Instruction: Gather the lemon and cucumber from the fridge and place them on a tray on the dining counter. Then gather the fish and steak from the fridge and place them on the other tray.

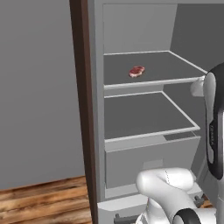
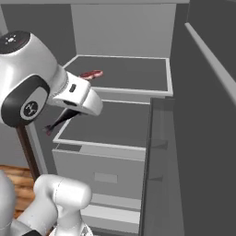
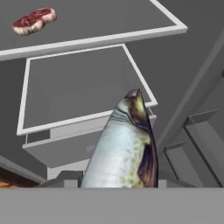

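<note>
Hand (image 2: 54, 123) clamped on fish (image 3: 127, 144) before fridge (image 1: 144, 109); steak (image 1: 136, 71) alone on upper shelf.

Steak (image 1: 136, 71) on upper fridge (image 1: 148, 118) shelf

You have one fridge (image 1: 148, 26) in front of you, standing open. Inside it you can count two pale-edged shelves, an upper shelf (image 1: 175, 65) and a lower shelf (image 1: 144, 116), and one drawer (image 1: 148, 164) under them. There is one steak (image 1: 136, 71) in there, lying on the upper shelf. You also have one fish (image 3: 124, 148), seen close up from the hand camera. On the left you can see one strip of wooden floor (image 1: 43, 201) and one dark brown upright panel (image 1: 85, 109).
</note>
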